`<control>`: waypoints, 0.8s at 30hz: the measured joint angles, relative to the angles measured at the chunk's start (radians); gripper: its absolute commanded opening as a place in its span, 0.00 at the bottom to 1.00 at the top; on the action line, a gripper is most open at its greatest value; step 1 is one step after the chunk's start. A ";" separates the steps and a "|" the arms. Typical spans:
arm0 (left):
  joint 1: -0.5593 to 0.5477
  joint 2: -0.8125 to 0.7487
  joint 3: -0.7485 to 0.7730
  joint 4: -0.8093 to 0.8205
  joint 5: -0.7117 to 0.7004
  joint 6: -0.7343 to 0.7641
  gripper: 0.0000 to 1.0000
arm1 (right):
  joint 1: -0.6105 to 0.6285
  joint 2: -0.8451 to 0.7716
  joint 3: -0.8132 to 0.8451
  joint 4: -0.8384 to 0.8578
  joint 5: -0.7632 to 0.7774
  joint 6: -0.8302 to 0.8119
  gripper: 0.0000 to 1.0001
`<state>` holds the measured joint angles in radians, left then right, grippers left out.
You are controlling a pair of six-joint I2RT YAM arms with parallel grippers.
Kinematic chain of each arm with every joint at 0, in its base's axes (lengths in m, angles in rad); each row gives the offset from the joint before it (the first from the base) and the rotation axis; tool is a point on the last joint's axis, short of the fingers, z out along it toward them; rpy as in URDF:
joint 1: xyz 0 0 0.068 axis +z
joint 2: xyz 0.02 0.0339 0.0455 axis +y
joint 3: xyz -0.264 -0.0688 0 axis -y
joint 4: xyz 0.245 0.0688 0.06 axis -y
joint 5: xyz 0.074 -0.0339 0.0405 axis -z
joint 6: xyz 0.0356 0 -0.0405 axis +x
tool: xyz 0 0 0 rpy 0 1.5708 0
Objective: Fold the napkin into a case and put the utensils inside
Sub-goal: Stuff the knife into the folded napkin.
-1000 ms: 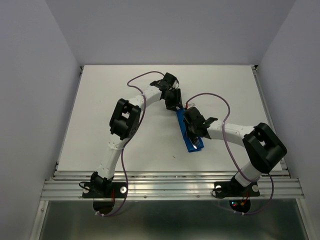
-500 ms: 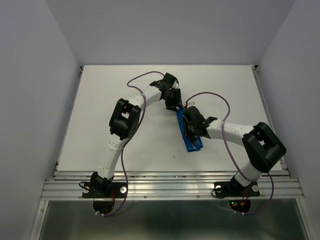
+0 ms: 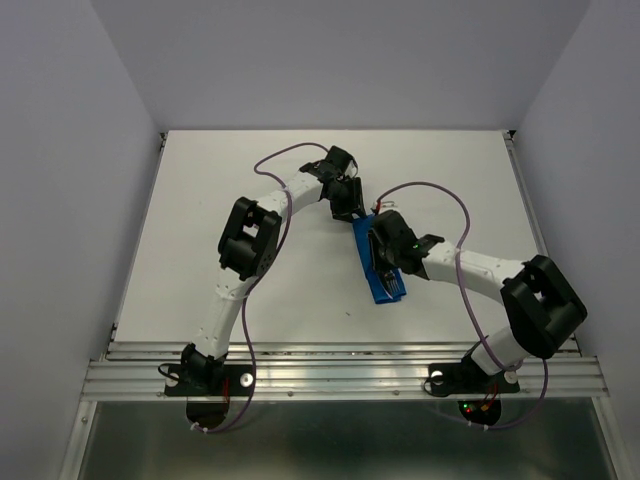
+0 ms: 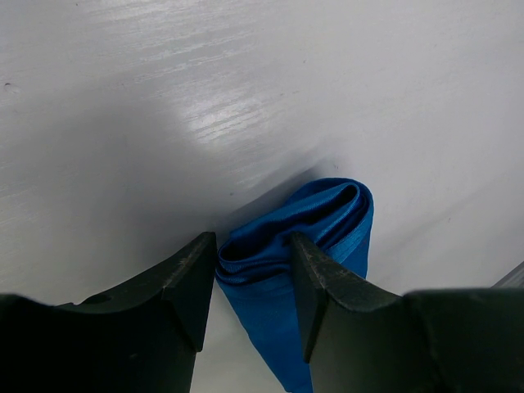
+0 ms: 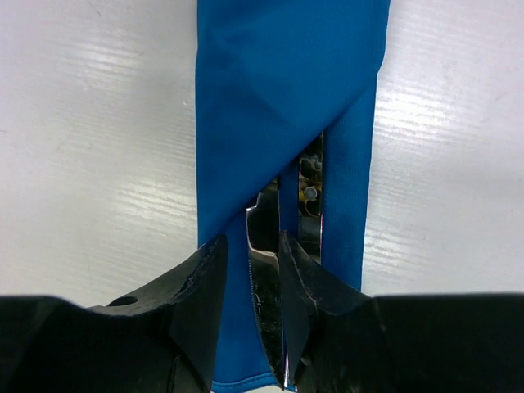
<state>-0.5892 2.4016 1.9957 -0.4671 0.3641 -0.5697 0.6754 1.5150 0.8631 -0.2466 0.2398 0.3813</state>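
Utensils inside case; case on table centre.

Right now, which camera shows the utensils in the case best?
Right wrist: the utensils lie close up, bare metal showing through the slit of the blue case. Top external shows only small dark streaks at the case's near end. Left wrist shows only the case's folded end, no utensils.

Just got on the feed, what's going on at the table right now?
The bright blue cloth napkin is already folded into a narrow case on the white table. The left gripper straddles its far folded end; gripping or only steadying, I cannot tell. The right gripper stands open around the silver metal knife, which lies partly inside the case beside another metal piece, probably the fork.
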 measured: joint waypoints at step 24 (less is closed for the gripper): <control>0.000 0.000 0.000 0.000 0.000 0.000 0.52 | 0.040 0.055 -0.029 -0.007 -0.004 0.011 0.32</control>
<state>-0.5892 2.4016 1.9957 -0.4671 0.3645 -0.5701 0.7158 1.5696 0.8345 -0.2539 0.2356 0.3923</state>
